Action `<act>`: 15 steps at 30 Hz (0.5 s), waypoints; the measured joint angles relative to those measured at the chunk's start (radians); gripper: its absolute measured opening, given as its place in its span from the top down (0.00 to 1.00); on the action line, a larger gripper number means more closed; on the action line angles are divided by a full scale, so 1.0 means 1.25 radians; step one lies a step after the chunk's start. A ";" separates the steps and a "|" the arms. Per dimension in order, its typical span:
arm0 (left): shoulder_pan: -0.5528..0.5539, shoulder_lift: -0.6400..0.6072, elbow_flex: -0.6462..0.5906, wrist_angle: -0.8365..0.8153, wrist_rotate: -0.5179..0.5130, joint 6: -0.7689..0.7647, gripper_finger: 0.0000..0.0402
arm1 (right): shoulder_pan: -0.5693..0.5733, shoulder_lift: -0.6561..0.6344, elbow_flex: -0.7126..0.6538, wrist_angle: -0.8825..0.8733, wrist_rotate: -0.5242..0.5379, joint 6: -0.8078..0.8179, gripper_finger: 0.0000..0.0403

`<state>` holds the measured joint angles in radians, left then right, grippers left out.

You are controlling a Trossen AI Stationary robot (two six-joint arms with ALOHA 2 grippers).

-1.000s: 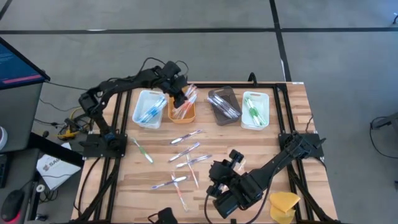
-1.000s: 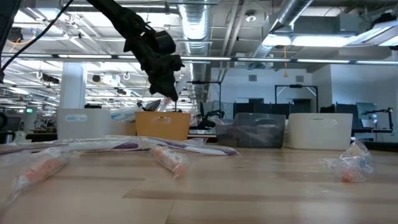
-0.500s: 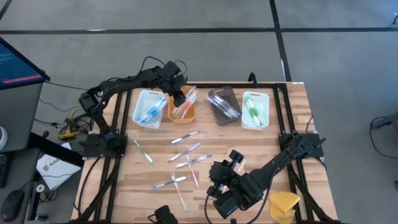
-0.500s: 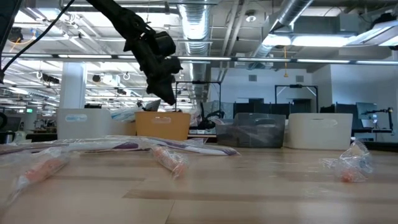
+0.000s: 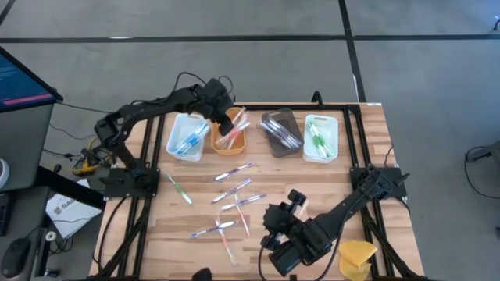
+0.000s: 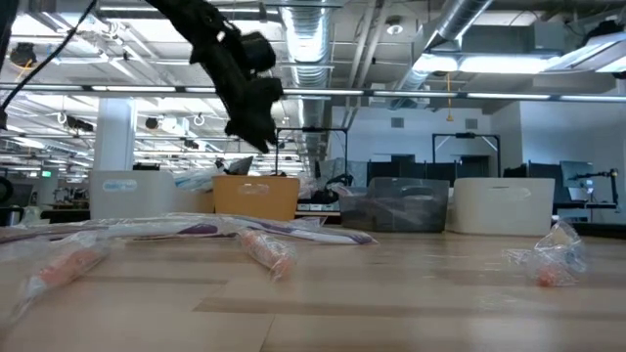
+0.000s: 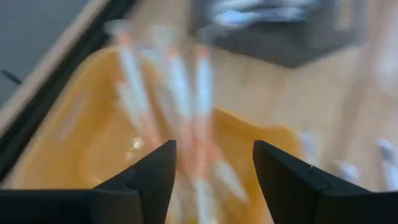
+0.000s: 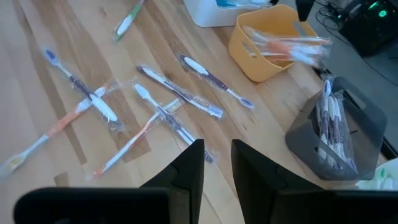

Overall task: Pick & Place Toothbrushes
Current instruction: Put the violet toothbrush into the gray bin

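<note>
Left gripper [image 5: 225, 119] above the orange tray [image 5: 228, 137] at the far edge of the desk [image 5: 367, 148], fingers [image 7: 146, 180] spread apart with nothing between them. Directly under it, a bundle of wrapped orange-handled toothbrushes [image 7: 186, 118] lying in that tray, some ends poking over its rim; exact number not readable.

Four trays in a row along the far edge: a white one [image 5: 185, 137] with blue-handled brushes nearest the far left corner, then the orange one, then a dark grey one [image 5: 280, 133] with pale brushes, then a second white one [image 5: 319, 137] with green-handled brushes toward the far right corner.

On the bare wood in the middle of the desk, about seven loose wrapped toothbrushes [image 5: 234, 191], several crossing one another in two small X shapes. One green-handled toothbrush [image 5: 180, 189] apart from them, closer to the left edge.

Right gripper [image 5: 273, 234] raised near the front edge, right of the loose pile, fingers [image 8: 186, 174] close together with a narrow gap, holding nothing.

One yellow sponge [image 5: 356, 256] at the front right corner, just beside the right arm.
</note>
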<state>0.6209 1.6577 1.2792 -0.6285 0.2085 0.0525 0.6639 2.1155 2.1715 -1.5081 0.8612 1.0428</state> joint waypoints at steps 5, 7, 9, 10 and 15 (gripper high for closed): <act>-0.063 -0.110 0.000 -0.040 0.045 0.001 0.46 | 0.003 0.000 0.000 0.004 -0.016 -0.048 0.81; -0.098 -0.164 -0.005 -0.039 0.046 0.000 0.46 | 0.002 0.000 0.000 0.004 -0.026 -0.086 0.81; -0.134 -0.228 -0.027 -0.040 0.048 0.001 0.47 | 0.002 0.000 0.000 0.004 -0.029 -0.110 0.81; -0.154 -0.259 -0.042 -0.037 0.048 0.001 0.47 | -0.001 0.000 0.000 0.004 -0.038 -0.121 0.80; -0.241 -0.429 -0.165 -0.015 0.048 -0.027 0.46 | -0.016 0.000 0.000 0.004 -0.063 -0.177 0.69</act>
<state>0.3201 1.1217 1.0735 -0.6471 0.2688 0.0184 0.6436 2.1155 2.1715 -1.5032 0.7819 0.8213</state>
